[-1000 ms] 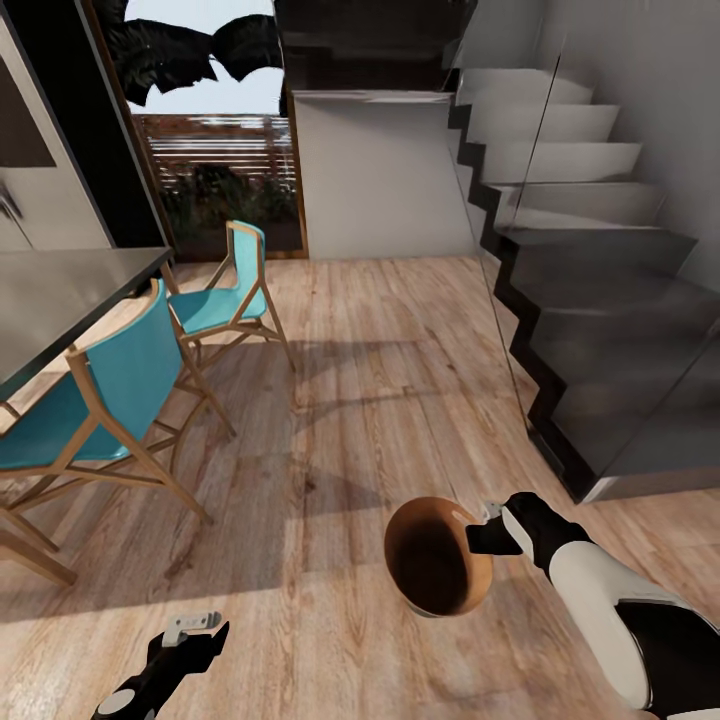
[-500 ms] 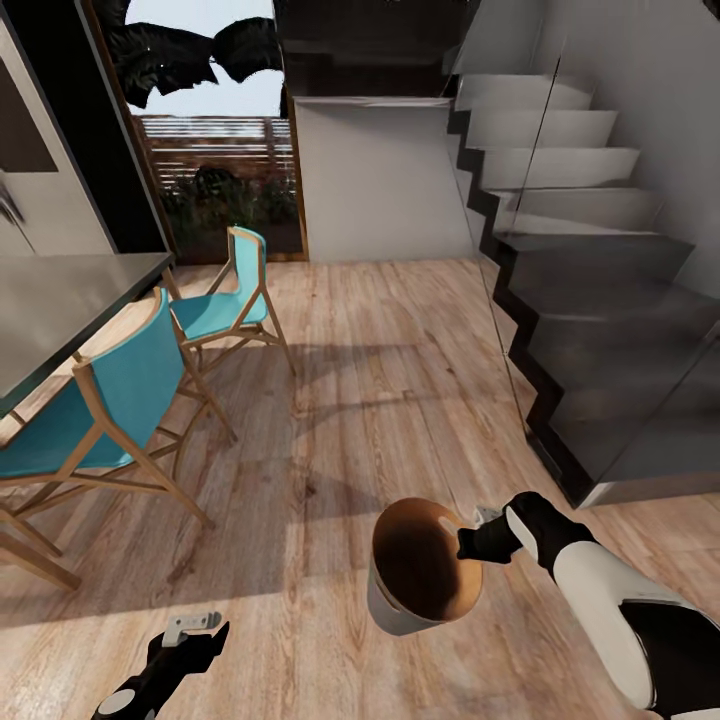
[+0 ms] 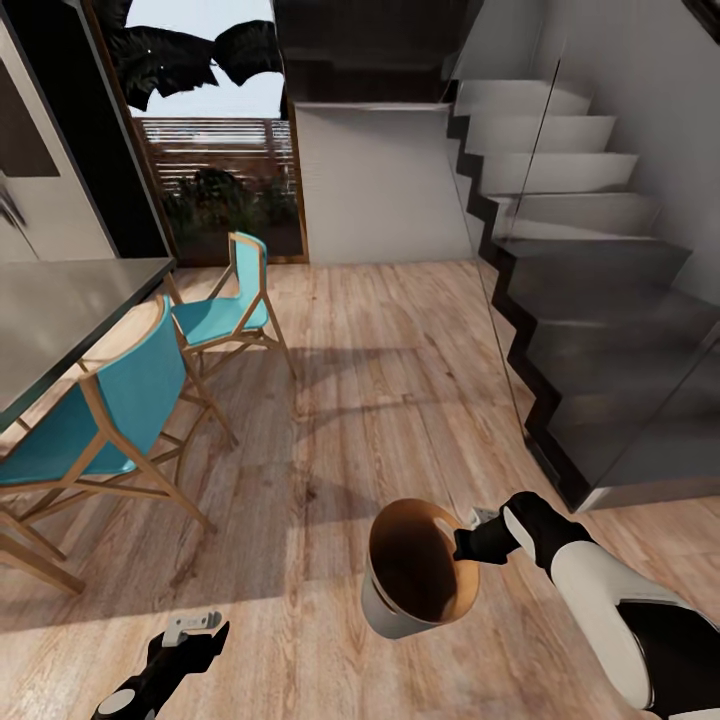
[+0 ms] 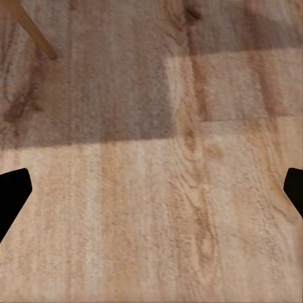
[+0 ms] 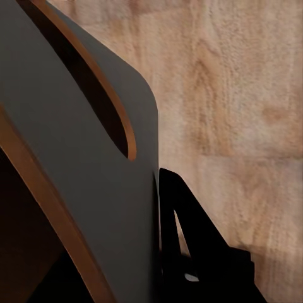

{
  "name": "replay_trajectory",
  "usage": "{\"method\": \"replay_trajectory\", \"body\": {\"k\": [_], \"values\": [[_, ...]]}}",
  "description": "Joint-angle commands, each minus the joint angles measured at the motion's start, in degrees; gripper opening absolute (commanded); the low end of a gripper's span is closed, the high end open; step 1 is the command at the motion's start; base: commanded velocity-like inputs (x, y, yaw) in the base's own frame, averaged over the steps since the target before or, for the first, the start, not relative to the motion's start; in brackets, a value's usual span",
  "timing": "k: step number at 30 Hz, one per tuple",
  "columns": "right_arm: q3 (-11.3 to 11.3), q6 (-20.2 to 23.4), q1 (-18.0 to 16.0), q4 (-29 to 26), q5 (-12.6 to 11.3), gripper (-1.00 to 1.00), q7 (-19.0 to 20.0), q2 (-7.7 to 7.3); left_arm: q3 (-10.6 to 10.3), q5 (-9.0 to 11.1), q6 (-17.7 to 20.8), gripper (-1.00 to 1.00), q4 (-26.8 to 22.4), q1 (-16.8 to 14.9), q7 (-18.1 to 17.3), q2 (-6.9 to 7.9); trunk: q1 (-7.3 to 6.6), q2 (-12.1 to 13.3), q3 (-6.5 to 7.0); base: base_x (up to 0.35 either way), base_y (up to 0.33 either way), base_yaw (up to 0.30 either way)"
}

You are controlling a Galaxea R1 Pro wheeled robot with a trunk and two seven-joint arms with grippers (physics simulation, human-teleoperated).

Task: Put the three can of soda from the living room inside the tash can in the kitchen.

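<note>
— Where is the tash can?

— Low in the head view, right of centre, above the light wood floor and tilted so its mouth faces the camera. The brown-copper inside shows, with a strip of grey outer wall along its lower left edge.

— What holds it?

— The right end effector is clamped on its rim at the right side. In the right wrist view the grey wall with its copper edge stands close to the lens, and one dark finger lies against the outside of that wall.

— And the other arm?

— The left end effector hangs low at the left of the head view, well apart from the bin. Its wrist view shows two black fingertips at opposite edges of the picture, spread wide with bare floorboards between them, so it is open and carries nothing.

— What surrounds them?

— Two teal chairs with wooden frames, the nearer and the farther, stand at a grey bench on the left. A dark staircase climbs on the right. Straight ahead are a white wall panel and a glazed opening with foliage outside.
</note>
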Motion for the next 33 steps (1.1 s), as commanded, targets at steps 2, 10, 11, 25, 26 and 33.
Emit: {"method": "replay_trajectory", "body": {"k": [2,10,11,25,26,33], "values": [[-0.4,0.3,0.0,0.0,-1.4,-1.0,0.3,0.04,0.0,0.0,0.0,1.0,0.0,0.0,0.0,0.0,-0.45,0.8,0.37,0.0,0.0,0.0],[-0.3,0.2,0.0,0.0,-1.2,-1.0,0.2,0.11,0.0,0.0,0.0,1.0,0.0,0.0,0.0,-0.01,-2.2,4.0,1.8,0.0,0.0,0.0],[-0.1,0.2,0.0,0.0,-1.0,-1.0,-0.3,0.1,0.0,0.0,0.0,1.0,0.0,0.0,0.0,-0.02,-2.42,4.4,1.98,0.0,0.0,0.0],[1.5,-0.6,0.0,-0.1,0.3,-1.0,-8.2,0.42,0.0,0.0,0.0,1.0,0.0,0.0,0.1,-0.02,-5.5,10.0,4.5,0.0,0.0,0.0],[1.5,-0.6,0.0,-0.1,0.4,-1.0,-8.3,0.42,0.0,0.0,0.0,1.0,0.0,0.0,0.1,-0.02,-5.72,10.4,4.68,0.0,0.0,0.0],[1.6,-0.6,0.0,-0.1,0.4,-1.0,-9.8,0.54,0.0,0.0,0.0,1.0,0.0,0.0,0.2,-0.04,-7.26,13.2,5.93,0.0,0.0,0.0]]}}
